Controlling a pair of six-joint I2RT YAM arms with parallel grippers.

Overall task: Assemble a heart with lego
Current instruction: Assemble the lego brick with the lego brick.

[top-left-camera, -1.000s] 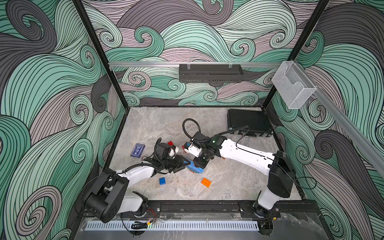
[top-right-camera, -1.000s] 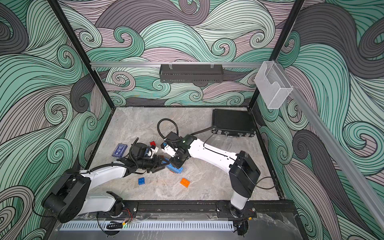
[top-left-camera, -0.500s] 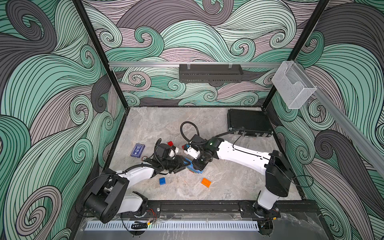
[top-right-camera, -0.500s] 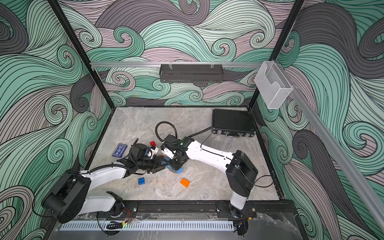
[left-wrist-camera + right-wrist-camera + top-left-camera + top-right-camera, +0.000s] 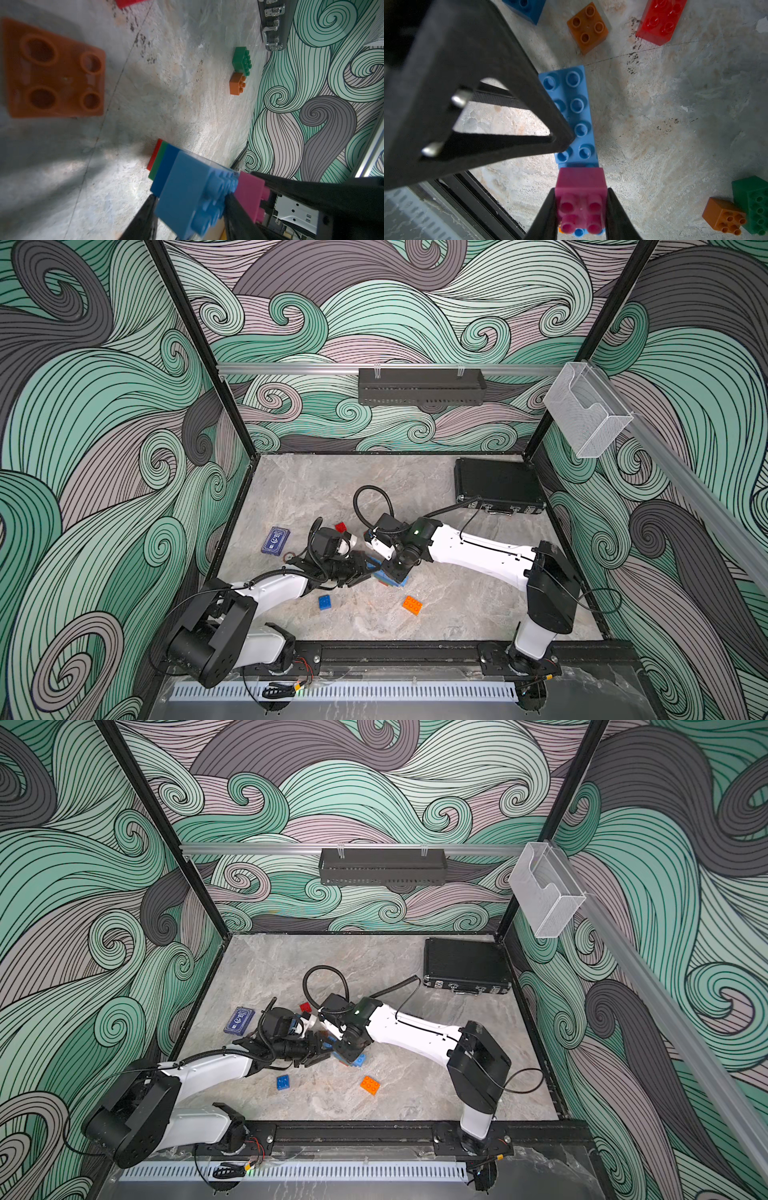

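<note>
- Since a second ago the right gripper (image 5: pixel 581 191) has edged toward the left gripper (image 5: pixel 190 198). Both now meet at the stack (image 5: pixel 392 580).
- Nearest the front rail, a loose blue brick (image 5: pixel 325 602) and an orange brick (image 5: pixel 412 605) lie untouched, well apart from the stack.
- Clamp side: the left gripper jaws pinch the stack across its top light-blue brick (image 5: pixel 577 108), with dark blue, green and red layers under it. The stack looks to sit on the table (image 5: pixel 316 489).
- Placing side: the right gripper jaws are pressed onto the pink brick (image 5: pixel 580 180) at one end of the light-blue brick, studs facing the wrist camera. I can't tell whether it is seated or only resting on the studs.
- My plan: push pink straight along the stud axis, edges square to light-blue, with the left clamp as the anvil. No twist, or the lower layers may shear apart.
- I'd release the right first, and only once pink sits flush.
- Further back are the red brick (image 5: pixel 341 526), the card box (image 5: pixel 275 541), then the case (image 5: pixel 496 485). None is in the way.
</note>
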